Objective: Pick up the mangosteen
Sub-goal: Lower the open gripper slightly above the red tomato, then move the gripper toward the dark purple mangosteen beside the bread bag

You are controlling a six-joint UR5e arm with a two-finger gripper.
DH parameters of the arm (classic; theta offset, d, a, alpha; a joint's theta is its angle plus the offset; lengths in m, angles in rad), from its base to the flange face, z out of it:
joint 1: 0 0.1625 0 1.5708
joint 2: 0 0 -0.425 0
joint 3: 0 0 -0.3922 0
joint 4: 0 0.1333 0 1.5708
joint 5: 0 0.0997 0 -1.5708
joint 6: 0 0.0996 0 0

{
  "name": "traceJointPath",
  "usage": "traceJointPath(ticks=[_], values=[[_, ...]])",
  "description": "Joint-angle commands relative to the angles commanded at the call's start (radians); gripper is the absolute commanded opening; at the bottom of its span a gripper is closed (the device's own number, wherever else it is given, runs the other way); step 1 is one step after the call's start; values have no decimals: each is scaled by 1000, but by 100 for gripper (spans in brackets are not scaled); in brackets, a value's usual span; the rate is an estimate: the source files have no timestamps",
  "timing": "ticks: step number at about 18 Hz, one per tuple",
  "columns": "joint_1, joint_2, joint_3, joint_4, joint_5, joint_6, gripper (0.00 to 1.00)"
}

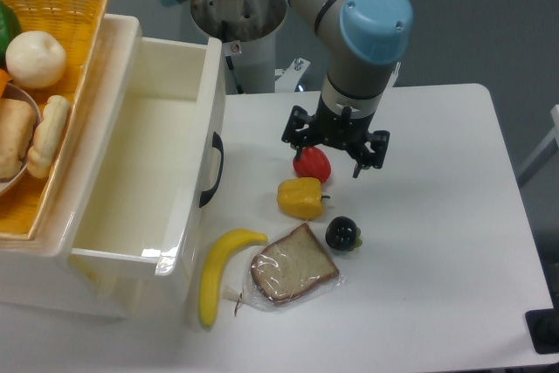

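Presently, task status: not begun as far as contact goes; mangosteen ungrasped.

Item 1. Mangosteen [342, 234]: small glossy blackish round fruit with a trace of green at its lower right, resting on the white table [437, 216]. Lies at about 6 o'clock from the tool, near it but clearly apart. Free on all sides except toward 8 o'clock, where the bagged bread slice comes close.

Item 2. Gripper [335, 148]: black, two-fingered, pointing down from the arm's wrist, hanging above the table. Fingers spread, nothing between them. Positioned just over the red pepper rather than over the target.

Item 3. Red pepper [312, 164]: directly below the tool, partly hidden by it. Not the target.

Item 4. Yellow pepper [300, 197]: at 10 o'clock from the mangosteen, a little apart from it.

Item 5. Bread slice in clear wrap [293, 264]: at 8 o'clock from the mangosteen, just beside it.

Item 6. Banana [221, 272]: at 9 o'clock from the bread.

Item 7. White plastic bin [166, 155] with a black handle, left of the fruit; a yellow woven basket [61, 6] holding rolls and produce at its far left.

Remaining, by judgement: shift the tool toward 6 o'clock until centred above the mangosteen, descend, close, lift. All of the pick is still outstanding.
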Motion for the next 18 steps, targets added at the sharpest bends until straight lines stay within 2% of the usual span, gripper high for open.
traceJointPath(ticks=[9, 11, 18], values=[[3, -41, -15, 0, 11, -14, 100], [5, -45, -37, 5, 9, -18, 100], [-3, -115, -74, 58, 6, -172, 100]])
